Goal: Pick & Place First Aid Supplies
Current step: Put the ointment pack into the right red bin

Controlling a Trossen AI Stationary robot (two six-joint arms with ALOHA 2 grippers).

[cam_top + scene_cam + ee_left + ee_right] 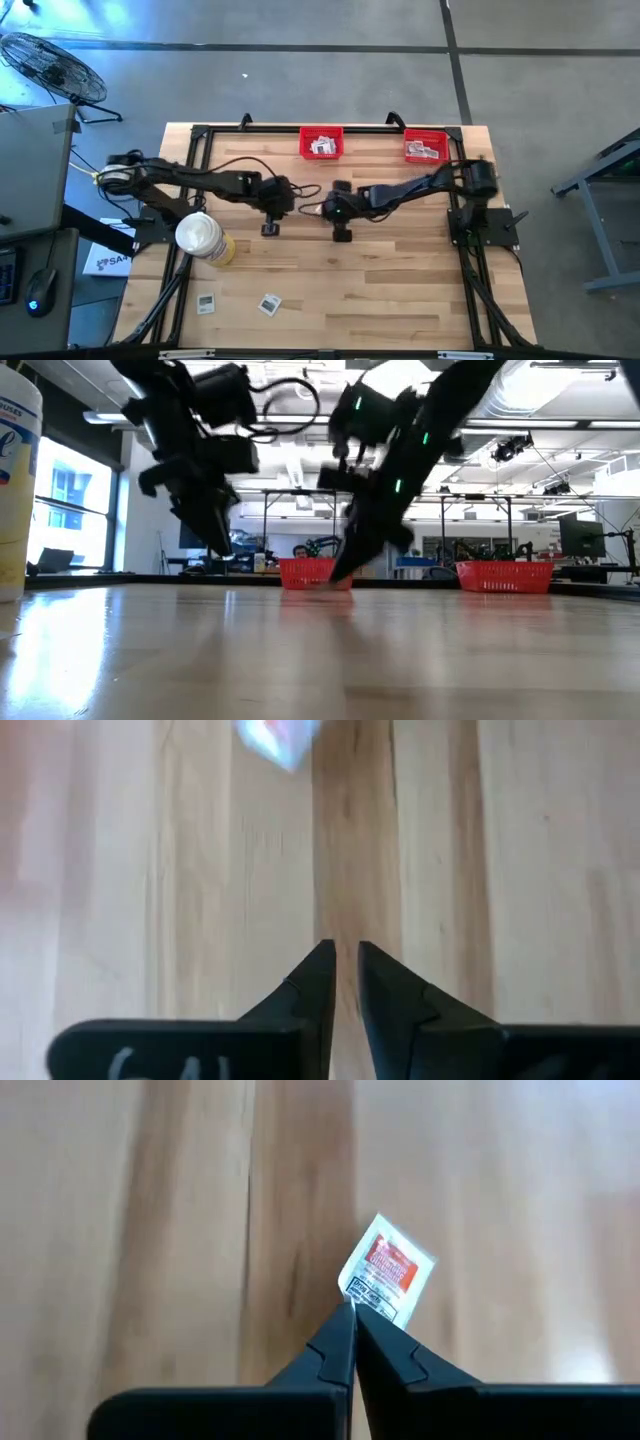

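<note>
Right wrist view shows your right gripper [352, 1315] with jaws pinched on a corner of a packet [388, 1270] at mid-frame, likely to lift it off the bench [400, 290], while the left gripper [345, 955] waits, jaws narrow and empty.

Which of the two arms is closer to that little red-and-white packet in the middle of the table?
Right. The right gripper is shut on the packet's edge; the left gripper is a short way off.

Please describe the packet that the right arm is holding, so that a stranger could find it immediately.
Start at the middle of the table. The right end effector is shut on a packet. Unlike the two loose packets near the front edge, it has a red label.
</note>
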